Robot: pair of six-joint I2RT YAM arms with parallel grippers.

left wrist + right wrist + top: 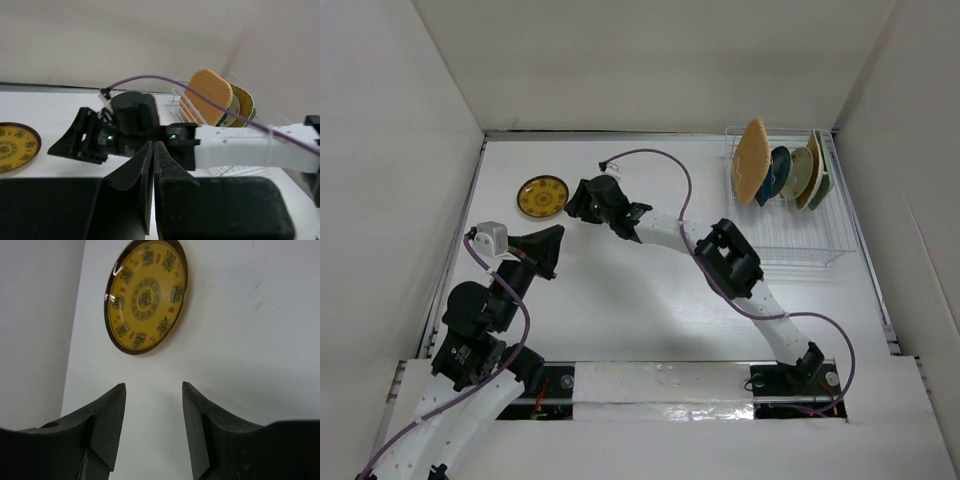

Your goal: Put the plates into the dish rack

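Evidently the last pickup: the round yellow plate with dark patterned emblems (pixel 146 296) lies flat on the white desk (pixel 620 300) at far left, alone. The other dishes stand upright in the white wire dish rack (pixel 790 250) at far right. Right fingers (pixel 107 420) are spread wide and empty, just short of the plate's rim, not touching. Left fingers (pixel 136 172) are pressed together, holding nothing. Next, probably: advance, catch the rim, lift, carry right to a free slot. Plate motifs unreadable; no brand or label seen.

Overhead view, low wrist views, yellow plate (pixel 542 196) shared
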